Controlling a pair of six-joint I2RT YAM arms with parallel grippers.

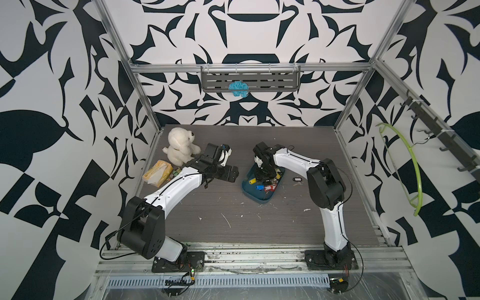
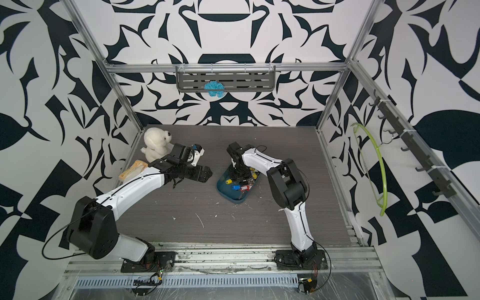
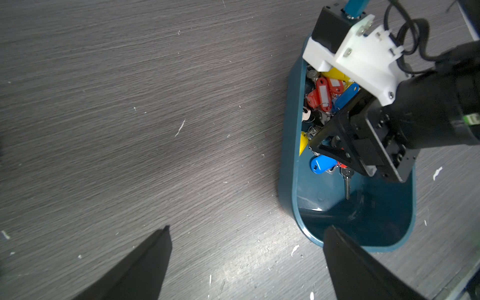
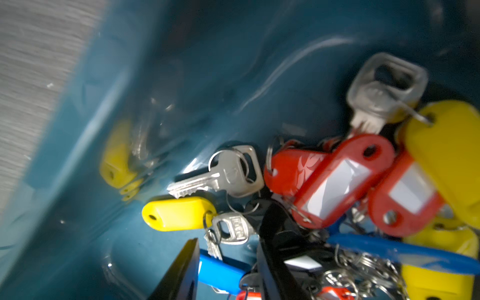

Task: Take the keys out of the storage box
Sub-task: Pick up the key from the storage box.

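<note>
The storage box (image 1: pixel 257 198) (image 2: pixel 231 197) is a dark teal tray right of the table's middle, seen in both top views. The keys (image 1: pixel 267 187) (image 2: pixel 244 187) (image 3: pixel 322 93) (image 4: pixel 337 181), with red, yellow and blue tags, are heaped at its far end. My right gripper (image 1: pixel 262 176) (image 2: pixel 237 176) (image 4: pixel 232 226) points down into the heap. Its jaws stand on either side of a blue tag (image 4: pixel 220 270), closing in on it. Left of the box, my left gripper (image 1: pixel 235 176) (image 2: pixel 207 175) (image 3: pixel 249 228) hangs open and empty above the table. One black-tagged key (image 1: pixel 296 179) lies on the table right of the box.
A white plush toy (image 1: pixel 179 148), a yellow tissue packet (image 1: pixel 157 172) and a green keychain (image 1: pixel 175 173) sit at the far left behind my left arm. A green hanger (image 1: pixel 413 166) hangs on the right wall. A shelf (image 1: pixel 250 78) on the back wall holds a blue tuft.
</note>
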